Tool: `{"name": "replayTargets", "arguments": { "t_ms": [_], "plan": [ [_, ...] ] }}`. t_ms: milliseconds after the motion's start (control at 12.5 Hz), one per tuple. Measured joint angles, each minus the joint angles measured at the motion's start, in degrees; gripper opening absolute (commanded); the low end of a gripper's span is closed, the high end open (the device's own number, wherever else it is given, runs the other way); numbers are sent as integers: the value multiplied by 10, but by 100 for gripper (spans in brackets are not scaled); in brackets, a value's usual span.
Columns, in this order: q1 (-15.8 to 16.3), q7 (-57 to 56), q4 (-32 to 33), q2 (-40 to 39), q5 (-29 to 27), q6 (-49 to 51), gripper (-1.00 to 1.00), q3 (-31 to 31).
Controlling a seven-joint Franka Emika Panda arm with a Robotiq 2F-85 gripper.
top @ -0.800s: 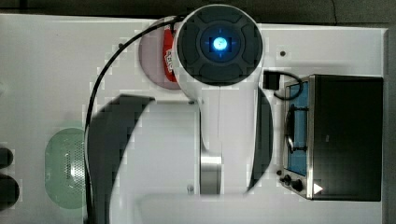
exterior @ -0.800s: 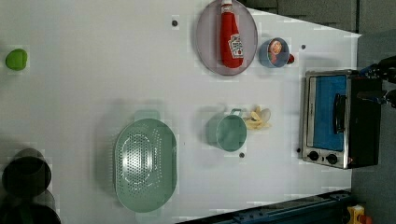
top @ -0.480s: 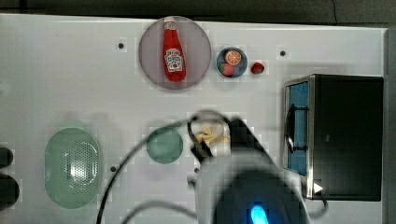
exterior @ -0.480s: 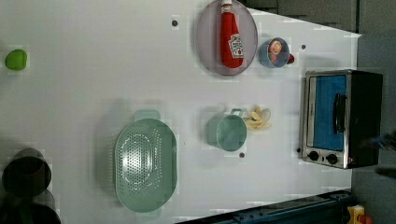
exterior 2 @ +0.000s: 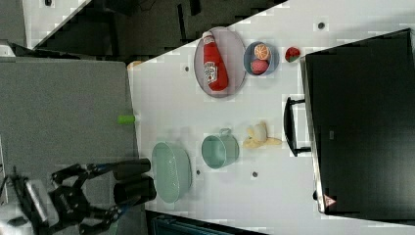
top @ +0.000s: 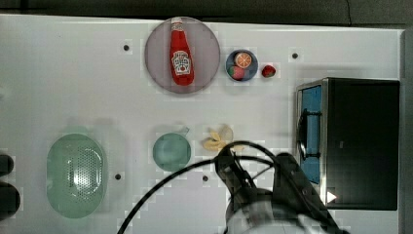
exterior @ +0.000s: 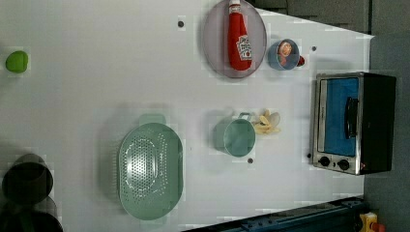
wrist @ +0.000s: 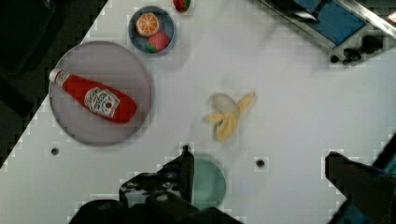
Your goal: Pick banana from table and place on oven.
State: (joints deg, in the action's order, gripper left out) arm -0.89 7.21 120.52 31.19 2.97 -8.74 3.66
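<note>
The pale yellow banana [top: 218,139] [exterior: 267,122] [exterior 2: 259,135] [wrist: 229,116] lies on the white table [top: 73,73], its peel flaps splayed, between a teal cup and the oven's door. The oven [top: 360,141] [exterior: 353,121] [exterior 2: 362,122] stands at the top view's right with a black top and a blue glass door. My gripper [wrist: 258,154] hangs open above the table, its black fingers [wrist: 187,163] wide apart with nothing between them. The banana lies a little ahead of them. My arm [top: 263,204] comes in from the top view's lower edge, just below the banana.
A teal cup [top: 171,151] sits right beside the banana. A green colander [top: 75,175] is at the top view's left, with dark cups [top: 7,195] beyond it. A grey plate [top: 204,53] holds a ketchup bottle [top: 181,51]. Near it are a fruit bowl [top: 227,65] and a strawberry [top: 268,71].
My arm has swung from the top view's upper middle down to its lower edge, uncovering the plate and the banana. The dark arm part at the left view's right edge is gone.
</note>
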Motion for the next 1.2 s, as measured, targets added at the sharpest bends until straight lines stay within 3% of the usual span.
{"name": "replayTargets", "arguments": {
  "t_ms": [160, 720, 1200],
  "plan": [
    [2, 0, 21, -53, -10, -53, 100, 0],
    [2, 3, 189, -248, -9, -287, 100, -14],
    [-1, 3, 194, -408, -6, -468, 100, 16]
  ]
}}
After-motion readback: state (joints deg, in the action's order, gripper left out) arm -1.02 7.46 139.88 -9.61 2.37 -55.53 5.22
